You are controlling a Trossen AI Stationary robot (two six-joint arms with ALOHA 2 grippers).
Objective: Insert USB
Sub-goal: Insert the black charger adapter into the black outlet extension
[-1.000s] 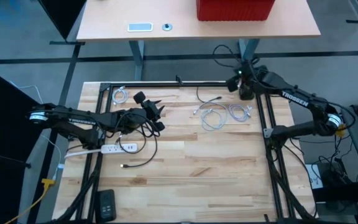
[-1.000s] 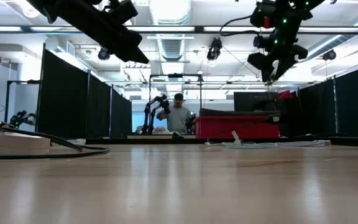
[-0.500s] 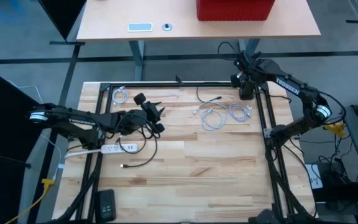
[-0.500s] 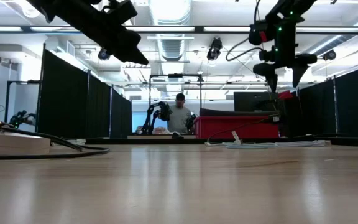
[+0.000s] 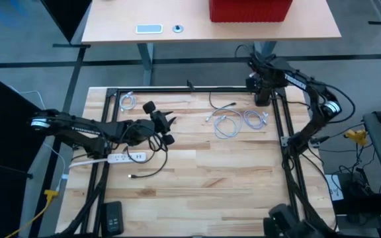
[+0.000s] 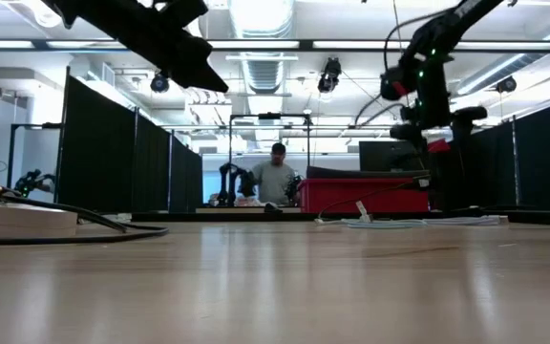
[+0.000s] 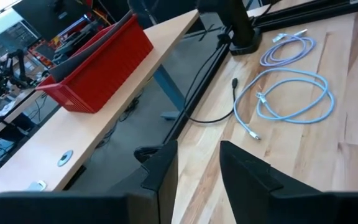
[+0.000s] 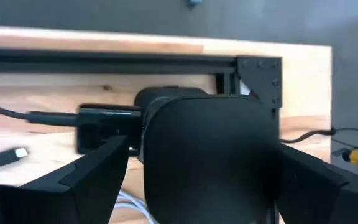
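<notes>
The plug (image 5: 131, 176) of the black cable lies loose on the table just near of the white power strip (image 5: 114, 158), so insertion is not done; the left gripper (image 5: 167, 130) hovers well behind it and to the right, slightly parted and empty; the right gripper (image 5: 260, 82) stands wide open at the far right corner.

My tabletop (image 5: 204, 172) is pale jointed wood planks with a smooth satin sheen. The frame (image 5: 177, 88) around it looks like matt black metal. I see ribbed red plastic on the bin (image 7: 98, 65), and the coiled cables (image 7: 294, 93) look smooth and rubbery.
</notes>
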